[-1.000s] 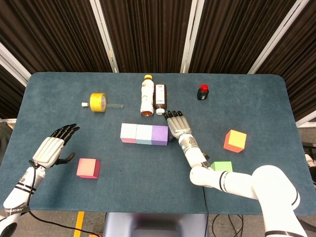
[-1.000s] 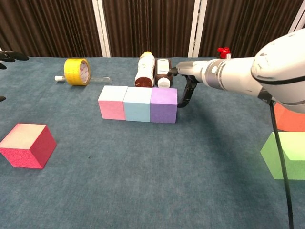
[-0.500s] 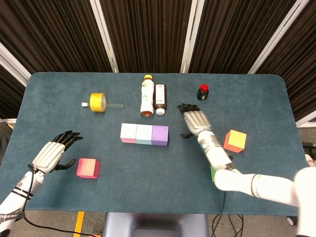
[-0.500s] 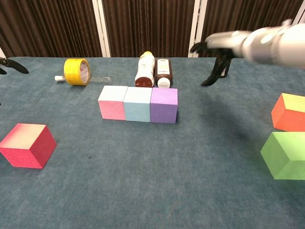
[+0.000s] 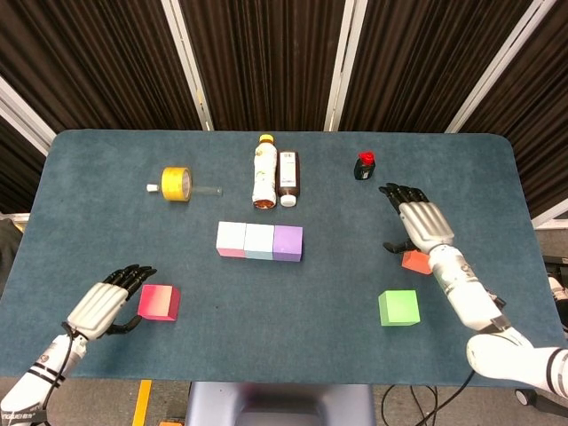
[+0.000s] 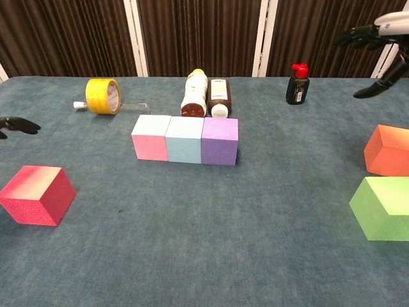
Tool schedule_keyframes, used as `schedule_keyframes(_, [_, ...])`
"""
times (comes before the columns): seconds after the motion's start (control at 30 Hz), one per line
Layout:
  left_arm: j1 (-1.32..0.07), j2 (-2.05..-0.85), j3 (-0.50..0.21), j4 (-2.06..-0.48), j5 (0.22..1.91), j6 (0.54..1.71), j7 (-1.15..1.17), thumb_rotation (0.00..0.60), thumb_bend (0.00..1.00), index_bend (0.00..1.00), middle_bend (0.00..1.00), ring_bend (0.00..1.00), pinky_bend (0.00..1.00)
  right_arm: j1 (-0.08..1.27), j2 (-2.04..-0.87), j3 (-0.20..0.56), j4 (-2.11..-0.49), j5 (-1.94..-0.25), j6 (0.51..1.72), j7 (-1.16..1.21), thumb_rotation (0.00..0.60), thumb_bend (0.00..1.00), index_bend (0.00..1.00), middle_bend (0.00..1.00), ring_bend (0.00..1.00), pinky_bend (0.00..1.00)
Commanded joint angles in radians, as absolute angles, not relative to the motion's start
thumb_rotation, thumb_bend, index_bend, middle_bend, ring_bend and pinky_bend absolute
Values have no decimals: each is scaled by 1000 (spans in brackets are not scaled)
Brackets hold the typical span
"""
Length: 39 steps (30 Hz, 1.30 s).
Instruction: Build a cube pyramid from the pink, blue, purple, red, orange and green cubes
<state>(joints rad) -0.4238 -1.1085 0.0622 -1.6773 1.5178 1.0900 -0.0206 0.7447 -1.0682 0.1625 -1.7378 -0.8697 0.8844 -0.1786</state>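
Note:
Pink (image 5: 231, 239) (image 6: 151, 137), blue (image 5: 259, 240) (image 6: 184, 139) and purple (image 5: 287, 241) (image 6: 220, 140) cubes stand touching in a row at the table's middle. The red cube (image 5: 158, 302) (image 6: 36, 194) lies at the front left, with my left hand (image 5: 108, 303) open just left of it, fingers together and thumb apart, not touching. My right hand (image 5: 419, 224) (image 6: 377, 31) hovers open above the orange cube (image 5: 414, 262) (image 6: 387, 149), covering most of it in the head view. The green cube (image 5: 398, 307) (image 6: 381, 207) sits in front of the orange one.
At the back of the table are a yellow tape roll (image 5: 176, 184) (image 6: 103, 95), a lying yellow-capped bottle (image 5: 264, 170), a lying brown bottle (image 5: 288, 176) and a small black bottle with a red cap (image 5: 365, 165) (image 6: 296, 84).
My right hand has swung from beside the purple cube rightward to above the orange cube. My left hand has drawn back toward the front, closer to the red cube.

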Motion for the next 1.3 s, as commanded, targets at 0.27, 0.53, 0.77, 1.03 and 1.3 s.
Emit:
schedule_keyframes(0.27, [-434,-1194,49,-1665,1402,1013,122,600,374,0,0,0,128,685,-1063,144,-1705,-962,882,-98,600,318,69,126,42,164])
schedule_keyframes(0.53, [-455,-1237,27,-1626,1379,991,152,600,374,21,14,6,134,662,-1058,146,-1697,-983,885,-72,600,318,69,126,40,162])
schedule_keyframes(0.77, [-463,-1261,11,-1594,1366,1001,190,600,374,290,368,329,236,652,-1051,146,-1697,-985,884,-66,600,319,70,126,37,162])
schedule_keyframes(1.03, [-541,-1154,-87,-1746,1378,987,143,600,369,353,445,396,307,607,-1007,147,-1721,-1001,914,-35,600,318,69,127,35,161])
schedule_keyframes(1.3, [-708,-1113,-243,-1813,1212,860,171,600,369,349,429,393,317,567,-961,147,-1746,-1025,929,0,600,318,69,126,35,161])
